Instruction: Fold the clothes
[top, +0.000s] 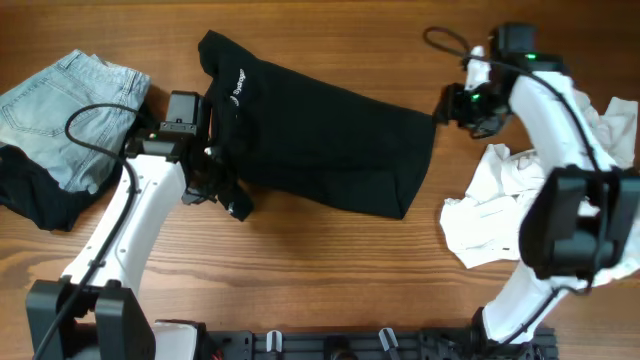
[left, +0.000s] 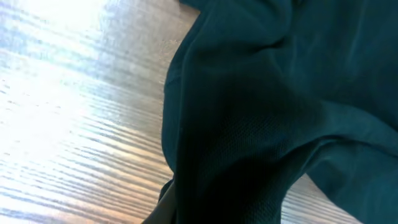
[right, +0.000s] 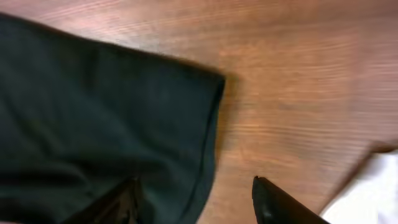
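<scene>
The black garment (top: 320, 140) is laid on the table (top: 330, 260), its long axis running far-left to near-right. Above and beside its far-right corner is the right pincer (top: 447, 108), spread wide and empty. The left pincer (top: 215, 185) is pinching cloth at the near-left edge.

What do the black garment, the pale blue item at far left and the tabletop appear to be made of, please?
Black garment: probably a thin matte knit; the left wrist view shows a fine mesh texture. Pale blue item: likely faded denim, judging by its seams and washed colour. Tabletop: wood or wood-look laminate, grain lines with a slight sheen.
</scene>
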